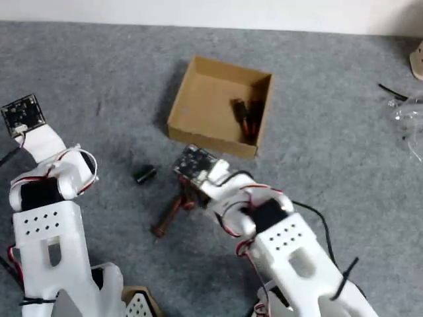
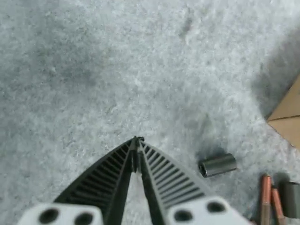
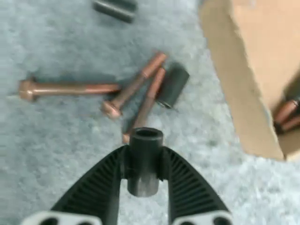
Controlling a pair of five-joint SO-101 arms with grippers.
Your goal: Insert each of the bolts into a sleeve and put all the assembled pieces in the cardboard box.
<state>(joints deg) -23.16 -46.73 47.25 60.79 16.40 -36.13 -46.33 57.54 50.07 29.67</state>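
Observation:
My right gripper [image 3: 144, 151] is shut on a black sleeve [image 3: 143, 161], held upright just above the carpet. Right under and beyond it lie three copper bolts [image 3: 133, 86] in a loose fan, with a second black sleeve [image 3: 172, 86] beside their tips. A third sleeve [image 3: 115, 7] lies farther off, also seen as the sleeve [image 2: 217, 165] and the sleeve [image 1: 145, 174]. The cardboard box [image 1: 198, 135] holds assembled pieces [image 1: 244, 117] in its right corner. My left gripper [image 2: 137, 140] is shut on nothing, over bare carpet left of the loose sleeve.
Grey carpet covers the whole work surface. The right arm [image 1: 264, 224] stretches from the lower right toward the bolts [image 1: 168, 212] just in front of the box. The left arm [image 1: 46, 191] stands at the far left. Small clutter [image 1: 403, 105] lies at the right edge.

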